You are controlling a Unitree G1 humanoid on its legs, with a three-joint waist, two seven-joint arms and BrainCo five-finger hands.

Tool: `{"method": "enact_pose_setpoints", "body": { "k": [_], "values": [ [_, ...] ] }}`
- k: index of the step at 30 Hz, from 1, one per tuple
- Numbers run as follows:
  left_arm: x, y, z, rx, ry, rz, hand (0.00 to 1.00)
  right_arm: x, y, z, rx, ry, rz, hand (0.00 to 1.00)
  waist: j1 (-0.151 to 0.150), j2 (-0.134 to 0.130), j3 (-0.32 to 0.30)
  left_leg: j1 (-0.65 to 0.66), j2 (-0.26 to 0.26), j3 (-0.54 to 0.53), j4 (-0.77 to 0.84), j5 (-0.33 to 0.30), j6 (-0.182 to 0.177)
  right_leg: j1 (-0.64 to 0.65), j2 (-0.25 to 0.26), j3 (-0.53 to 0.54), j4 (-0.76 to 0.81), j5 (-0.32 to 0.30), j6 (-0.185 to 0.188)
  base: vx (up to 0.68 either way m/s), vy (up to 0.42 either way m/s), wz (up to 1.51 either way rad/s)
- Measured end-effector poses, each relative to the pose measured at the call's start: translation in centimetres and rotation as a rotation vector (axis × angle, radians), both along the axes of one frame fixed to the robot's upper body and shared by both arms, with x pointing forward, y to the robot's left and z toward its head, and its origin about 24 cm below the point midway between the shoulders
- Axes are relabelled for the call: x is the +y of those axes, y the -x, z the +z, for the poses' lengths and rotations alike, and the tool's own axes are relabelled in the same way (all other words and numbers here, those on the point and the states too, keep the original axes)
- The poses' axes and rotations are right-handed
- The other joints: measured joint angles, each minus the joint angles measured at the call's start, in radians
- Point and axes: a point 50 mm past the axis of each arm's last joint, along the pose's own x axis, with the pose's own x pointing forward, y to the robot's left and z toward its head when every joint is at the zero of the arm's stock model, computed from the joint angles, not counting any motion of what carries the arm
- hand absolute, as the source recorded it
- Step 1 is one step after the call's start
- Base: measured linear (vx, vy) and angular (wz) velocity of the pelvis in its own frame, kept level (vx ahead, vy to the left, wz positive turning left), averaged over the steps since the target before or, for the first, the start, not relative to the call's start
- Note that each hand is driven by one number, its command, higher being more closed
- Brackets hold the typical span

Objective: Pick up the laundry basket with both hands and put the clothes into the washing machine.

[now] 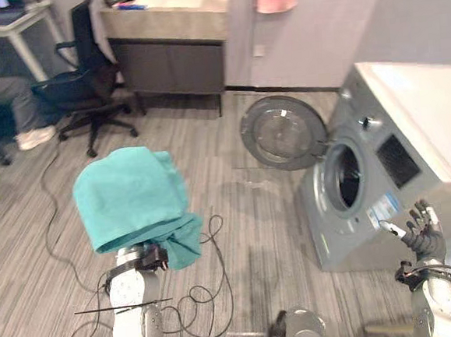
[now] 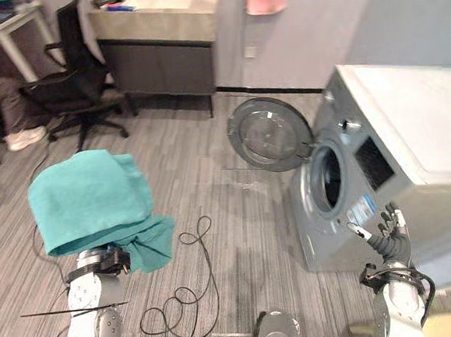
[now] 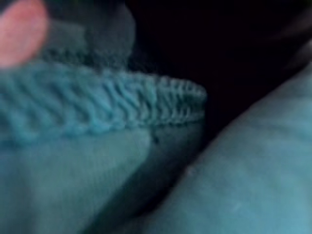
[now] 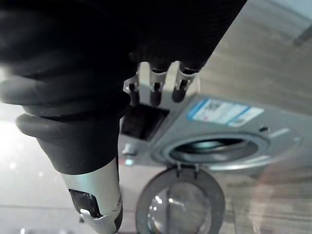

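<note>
1. The teal knitted cloth (image 1: 130,195) hangs over my left hand (image 1: 143,259), raised above the grey striped floor (image 1: 249,221). The hand is buried under it, so I cannot tell how it grips.
2. My right hand (image 1: 424,227) is empty, its fingers (image 4: 168,78) straight and spread. It is just beside the front of the grey front-loading washing machine (image 1: 400,158), on the near side of its round drum opening (image 1: 343,179).
3. The opening lies to the right of the cloth and a little ahead, well apart from it, and faces toward the cloth side.
4. The round glass door (image 1: 281,131) stands swung open on the far side of the opening. I judge that the bare floor between gives free room if I bring the cloth in from the near side.
</note>
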Motion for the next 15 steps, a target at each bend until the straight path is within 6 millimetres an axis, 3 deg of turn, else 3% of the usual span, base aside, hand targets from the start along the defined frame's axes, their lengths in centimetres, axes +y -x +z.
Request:
{"method": "enact_pose_setpoints", "body": {
  "k": [1, 3, 4, 5, 6, 7, 8, 9, 10, 12, 14, 15],
  "values": [
    [-0.2, -0.1, -0.6, 0.030, 0.019, -0.010, 1.00, 0.5, -0.6, -0.9, 0.040, -0.008, 0.023, 0.00, 0.018, 0.029, -0.009, 0.009, 0.022, -0.018, -0.007, -0.025, -0.039, 0.023, 0.031, -0.035, -0.028, 0.012, 0.014, 0.30, -0.096, -0.28],
    [-0.6, -0.3, -0.5, 0.026, 0.029, -0.027, 1.00, 1.5, -0.8, -2.2, 0.090, -0.041, 0.059, 0.00, 0.042, 0.042, -0.013, 0.029, 0.047, -0.019, -0.013, -0.126, -0.066, 0.049, 0.072, -0.074, -0.071, -0.023, -0.007, 0.33, -0.095, -0.42],
    [-1.2, -0.4, -1.0, 0.045, 0.034, -0.052, 1.00, 2.3, -0.5, -3.2, 0.127, -0.069, 0.076, 0.00, 0.040, 0.058, -0.017, 0.053, 0.099, 0.021, 0.005, -0.175, -0.122, 0.092, 0.102, -0.123, -0.096, -0.052, 0.004, 0.32, -0.074, -0.17],
    [-1.9, -0.4, -1.4, 0.064, 0.048, -0.074, 1.00, 3.0, -0.1, -4.5, 0.176, -0.100, 0.087, 0.00, 0.032, 0.086, -0.017, 0.027, 0.175, 0.026, 0.195, -0.113, -0.183, 0.148, 0.159, -0.136, -0.139, -0.052, 0.018, 0.32, -0.066, -0.27],
    [-2.1, -0.4, -1.6, 0.073, 0.059, -0.079, 1.00, 3.5, 0.0, -5.2, 0.204, -0.119, 0.096, 0.00, 0.037, 0.097, -0.014, 0.001, 0.213, 0.017, 0.313, -0.114, -0.185, 0.174, 0.194, -0.119, -0.149, -0.062, 0.018, 0.31, -0.038, -0.77],
    [-2.2, -0.1, -2.3, 0.103, 0.078, -0.076, 1.00, 4.6, 0.1, -6.0, 0.246, -0.143, 0.134, 0.00, 0.051, 0.121, -0.016, -0.052, 0.284, 0.025, 0.516, -0.044, -0.176, 0.208, 0.244, -0.061, -0.162, -0.080, 0.006, 0.31, -0.023, -1.47],
    [-2.2, 0.1, -3.0, 0.134, 0.091, -0.073, 1.00, 5.8, 0.1, -6.6, 0.268, -0.158, 0.173, 0.00, 0.070, 0.111, -0.033, -0.119, 0.341, 0.033, 0.686, 0.114, -0.148, 0.234, 0.281, 0.018, -0.188, -0.083, 0.003, 0.33, -0.002, -1.68],
    [-2.1, 0.3, -3.3, 0.145, 0.094, -0.070, 1.00, 6.4, 0.1, -6.9, 0.279, -0.171, 0.187, 0.00, 0.078, 0.108, -0.037, -0.149, 0.367, 0.032, 0.755, 0.137, -0.140, 0.249, 0.285, 0.046, -0.199, -0.082, 0.003, 0.38, 0.061, -1.73],
    [-2.2, 0.5, -3.6, 0.164, 0.090, -0.077, 1.00, 7.5, 0.5, -7.9, 0.312, -0.211, 0.193, 0.00, 0.088, 0.104, -0.043, -0.211, 0.393, 0.029, 0.832, 0.105, -0.123, 0.259, 0.289, 0.104, -0.215, -0.081, 0.003, 0.39, 0.096, -1.46],
    [-2.4, 0.3, -4.3, 0.195, 0.092, -0.091, 1.00, 8.7, 1.3, -9.9, 0.400, -0.265, 0.184, 0.00, 0.085, 0.091, -0.041, -0.278, 0.401, 0.021, 0.798, 0.044, -0.082, 0.273, 0.276, 0.184, -0.246, -0.069, 0.022, 0.42, 0.159, -1.32],
    [-2.5, 0.4, -4.9, 0.220, 0.099, -0.100, 1.00, 9.7, 2.3, -11.4, 0.504, -0.258, 0.223, 0.00, 0.093, 0.086, -0.037, -0.299, 0.373, -0.023, 0.642, -0.006, -0.095, 0.285, 0.254, 0.285, -0.264, -0.051, 0.052, 0.25, 0.166, -1.36],
    [-2.4, 0.5, -5.0, 0.226, 0.097, -0.099, 1.00, 10.7, 2.7, -12.2, 0.563, -0.241, 0.274, 0.00, 0.099, 0.086, -0.034, -0.301, 0.321, -0.120, 0.499, -0.010, -0.102, 0.295, 0.240, 0.358, -0.278, -0.039, 0.071, 0.23, 0.274, -1.52]
  ]
}}
